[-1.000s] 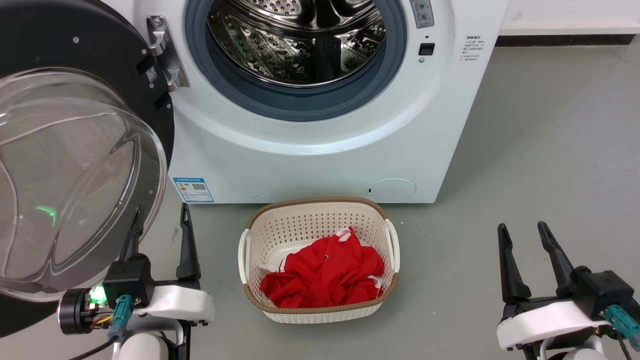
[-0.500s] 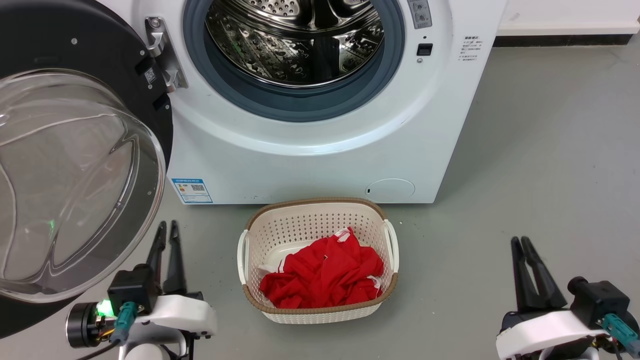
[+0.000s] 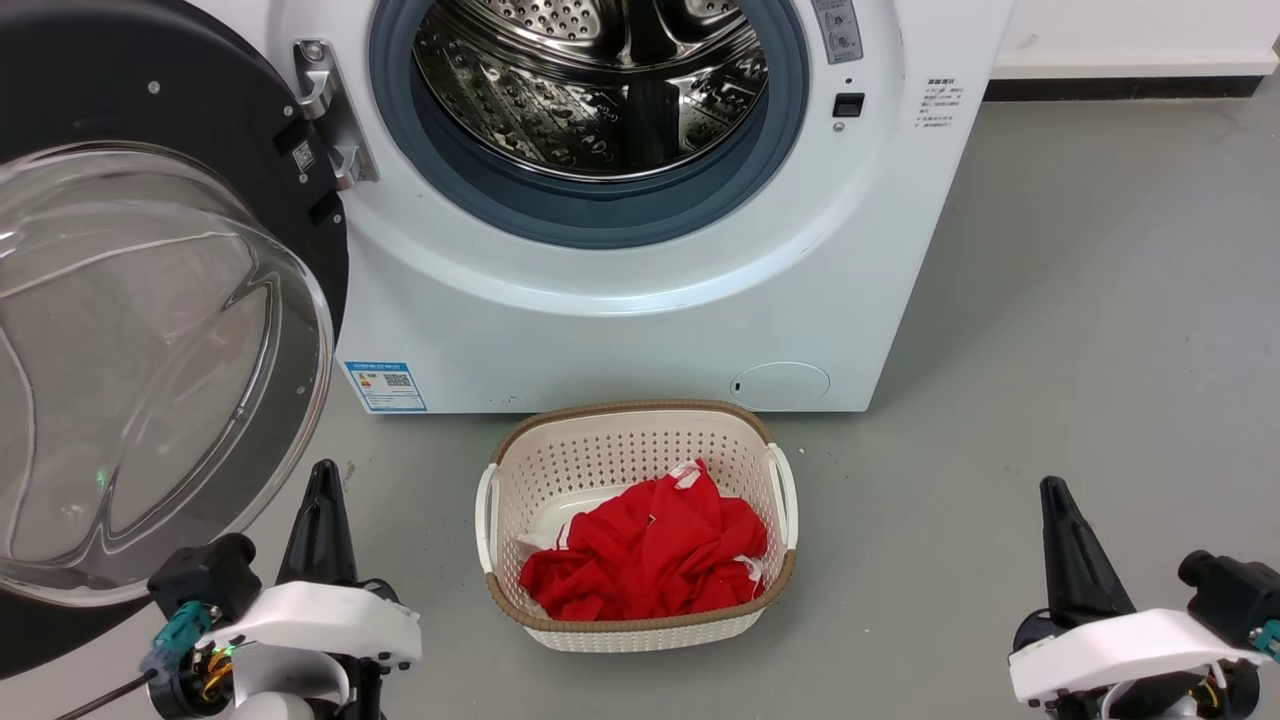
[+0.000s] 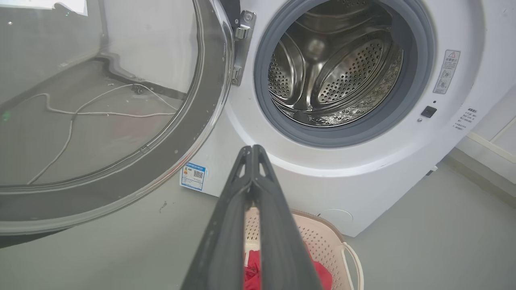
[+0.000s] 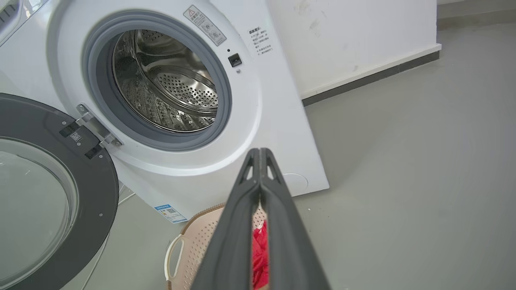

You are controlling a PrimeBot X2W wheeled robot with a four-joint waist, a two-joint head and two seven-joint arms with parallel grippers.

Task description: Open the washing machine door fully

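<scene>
White sheet metal forms the big box-shaped front-loading washing machine [image 3: 640, 320] at the far side of the grey floor [image 3: 1100, 300]. Its top is cut off by the head view's upper edge, so only the lower part of the perforated steel drum [image 3: 600, 90] and of the grey rubber gasket [image 3: 600, 215] shows there. The print on the small blue label [image 3: 385, 386] low on its front is too small to read; a round flap [image 3: 780, 385] sits further right.

The round glossy black washing machine door [image 3: 150, 330], with its bulging clear glass bowl, hangs on a metal hinge [image 3: 330, 120] left of the opening. It is swung wide out to the left with its inner side facing the robot, and its left part runs off the frame. Through the glass in the left wrist view a pale cable [image 4: 80, 112] lies on the floor, dim and blurred.

Near the machine's front stands a cream perforated plastic laundry basket [image 3: 640, 440] with a brown rim, holding crumpled red cloth [image 3: 650, 550]. Something white under the cloth is mostly hidden.

At the near left, the left gripper [image 3: 322, 480] has its two dark fingers pressed together on nothing, beside the door's lower rim and clear of it. At the near right, the right gripper [image 3: 1058, 495] is likewise closed and empty, well apart from the door.
</scene>
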